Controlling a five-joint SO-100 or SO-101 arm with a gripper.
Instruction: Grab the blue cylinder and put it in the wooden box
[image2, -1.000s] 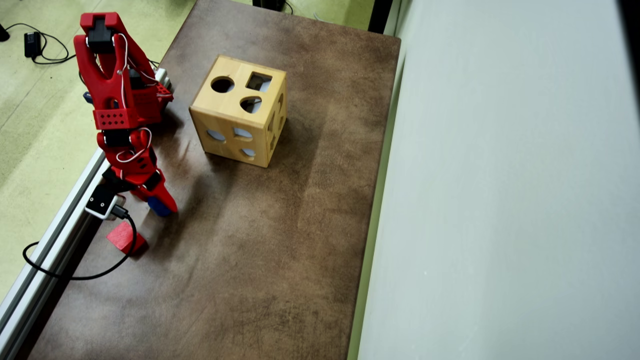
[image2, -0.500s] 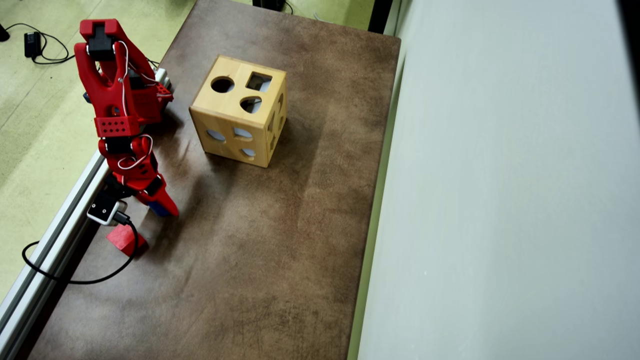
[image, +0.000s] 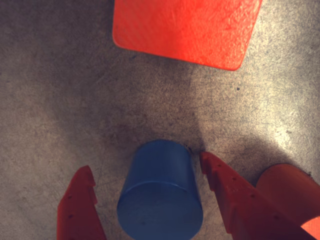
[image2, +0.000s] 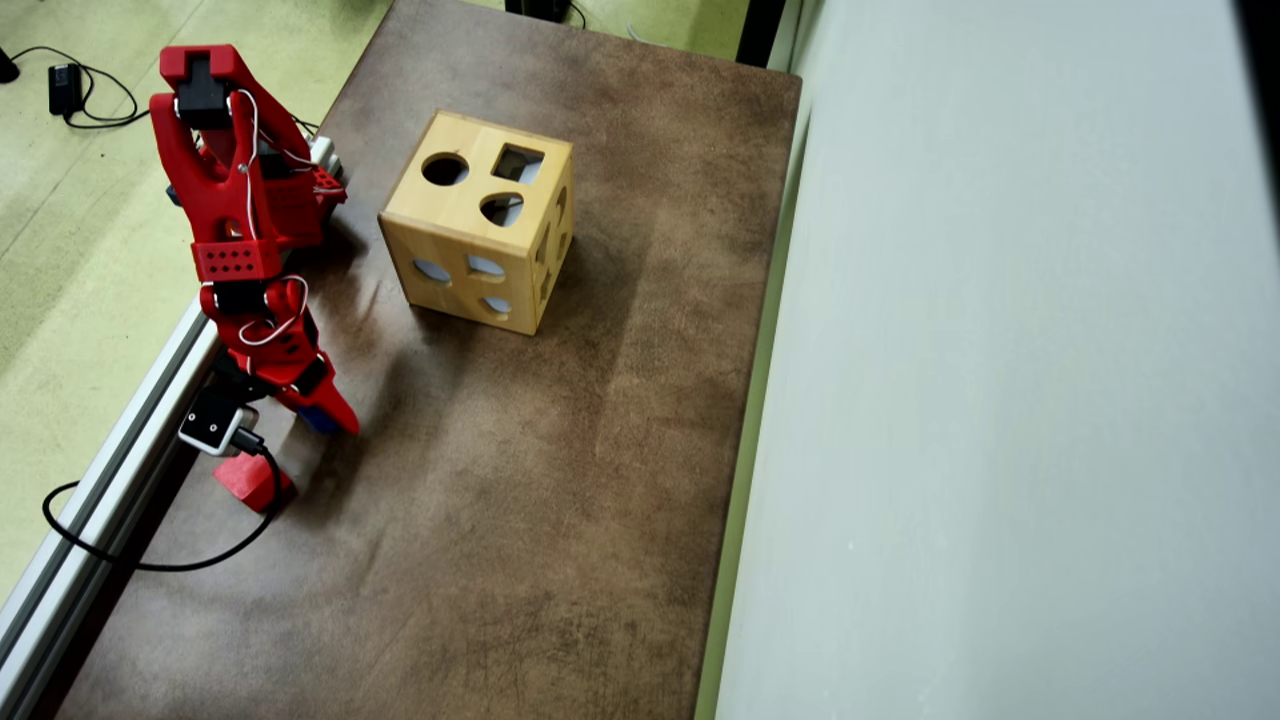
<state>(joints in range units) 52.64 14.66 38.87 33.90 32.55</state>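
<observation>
Jaws spread: in the wrist view we see the gripper (image: 147, 172) straddling the cylinder (image: 160, 192), one finger (image: 77, 207) on its left with a clear gap, the other (image: 232, 195) close at its right; we cannot tell whether that one touches. The cylinder stands upright on the table (image: 50, 100). Beyond it, apart, lies a red block (image: 185, 27). In the overhead view we note the gripper (image2: 325, 415) near the table's left edge, blue just showing under it (image2: 318, 420), the red block (image2: 250, 480) nearer the camera. The box (image2: 480, 235) sits well apart to the right and farther back, holes up.
</observation>
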